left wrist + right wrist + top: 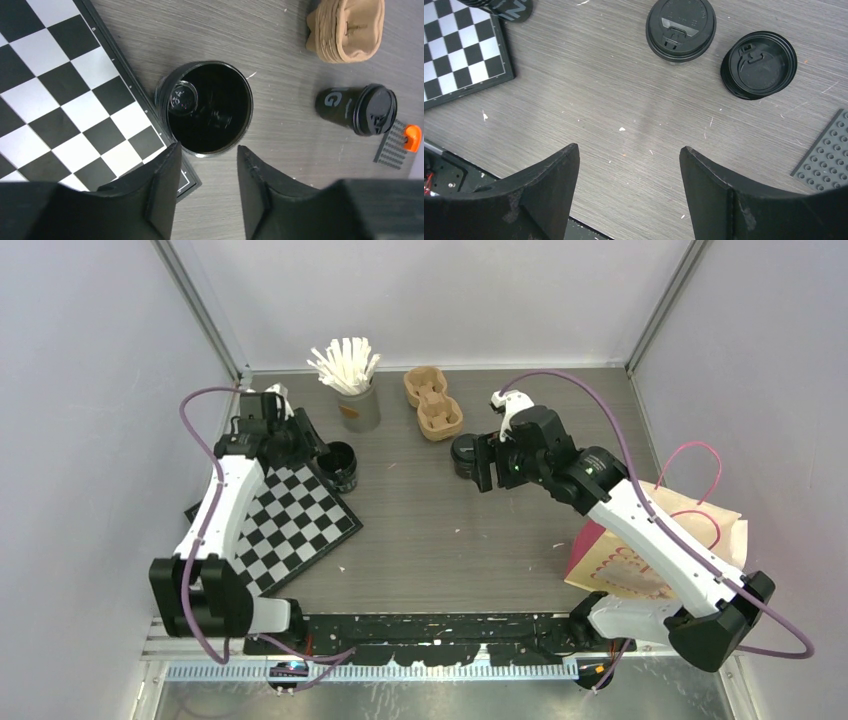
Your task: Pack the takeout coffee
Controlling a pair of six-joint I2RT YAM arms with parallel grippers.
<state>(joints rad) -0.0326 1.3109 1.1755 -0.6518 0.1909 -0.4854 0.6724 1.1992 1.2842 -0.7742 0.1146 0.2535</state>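
Left jaws half open and empty with a lidless cup [210, 107] just ahead, right jaws wide and empty, lidded cup [350, 106] off right shows a pale "G".

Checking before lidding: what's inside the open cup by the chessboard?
The open cup shows only a glossy black interior with a round glint near its left wall. Coffee or bare bottom: cannot tell.

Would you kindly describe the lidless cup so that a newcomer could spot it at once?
Find the checkerboard on the left side of the table. Beside its far edge, in front of the grey cup of white sticks, stands a black paper cup. It alone is open-topped, unlike the lidded black cup nearer the right arm.
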